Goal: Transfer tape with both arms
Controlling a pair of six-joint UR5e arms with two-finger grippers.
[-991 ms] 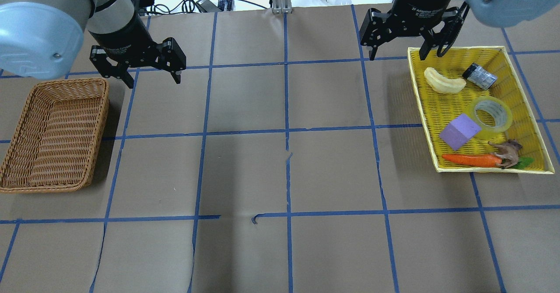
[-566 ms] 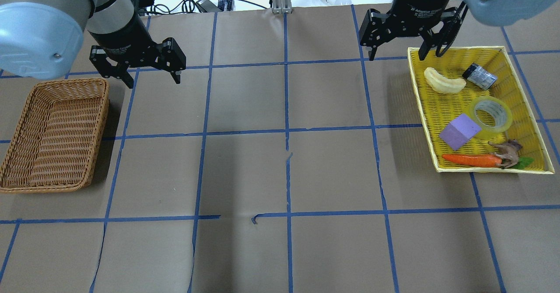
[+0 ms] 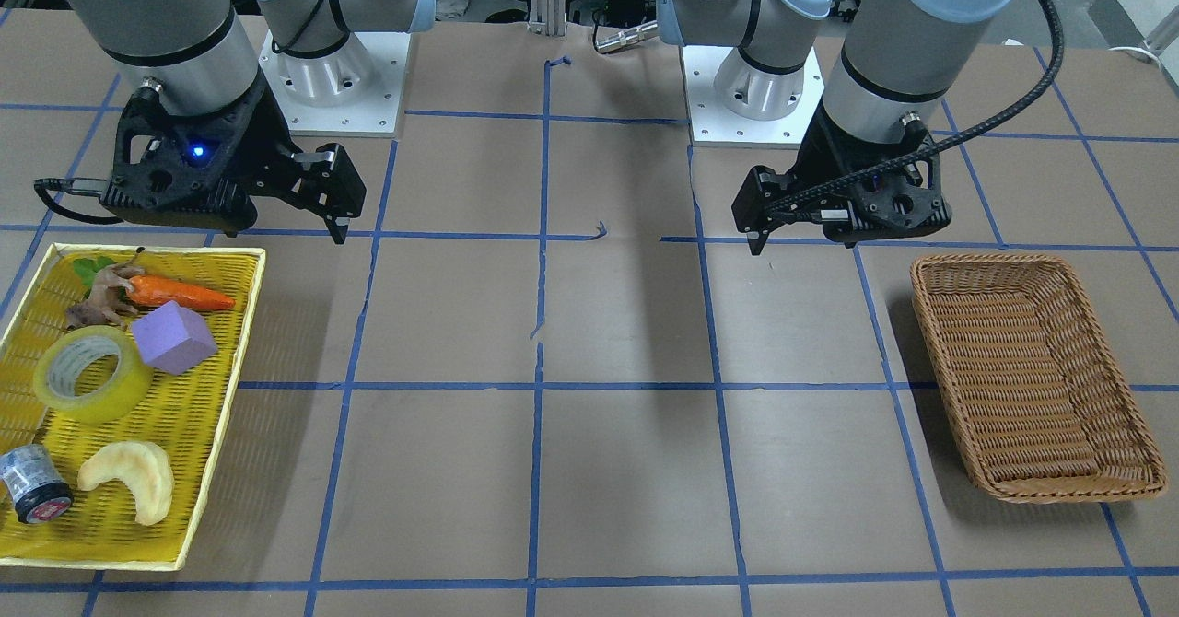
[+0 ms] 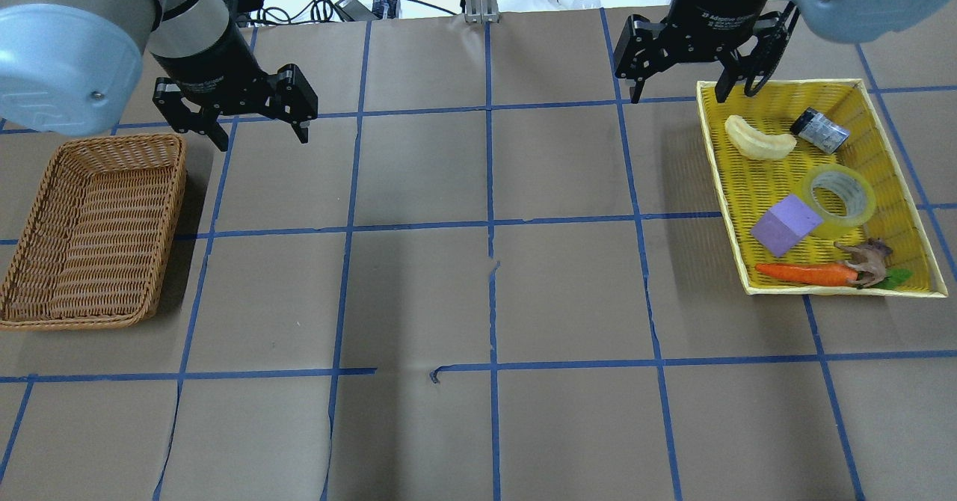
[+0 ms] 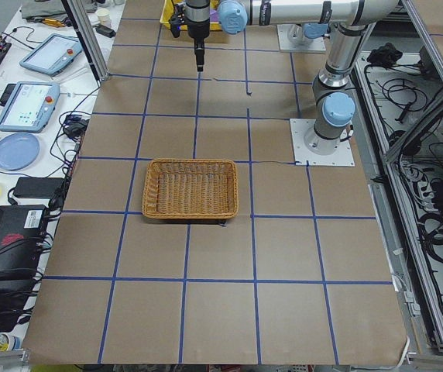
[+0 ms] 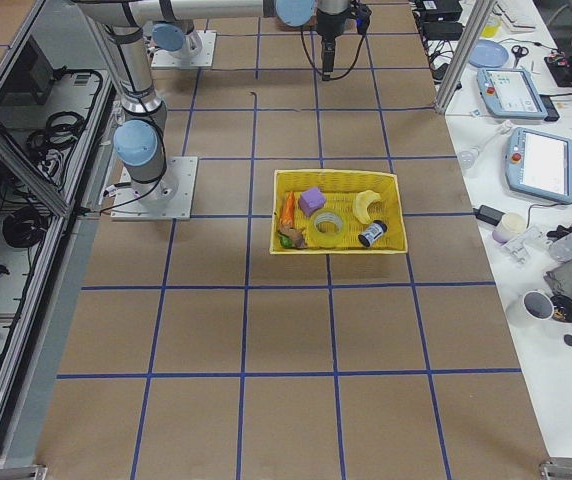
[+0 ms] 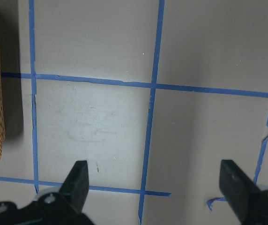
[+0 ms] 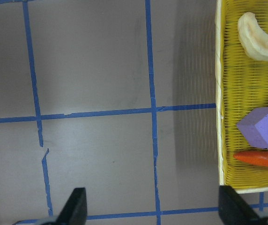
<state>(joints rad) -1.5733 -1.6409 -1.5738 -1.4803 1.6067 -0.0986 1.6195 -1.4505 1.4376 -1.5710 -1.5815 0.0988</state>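
Since the tape [image 4: 839, 194] lies in the yellow tray [image 4: 860, 91] just beside the purple block [image 4: 785, 224], with the left gripper [image 4: 262, 140] and right gripper [image 4: 679, 97] both spread empty, the block could be pinched alongside it.

**Tape flat in tray, both grippers raised and empty**

The tape [image 4: 839, 194], a translucent yellow roll with a whitish core, lies flat with its hole up in the yellow tray [image 4: 748, 179]. The right gripper [image 4: 679, 99] hangs above the table beside the tray, jaws spread wide. The left gripper [image 4: 262, 139] hangs likewise, well apart.
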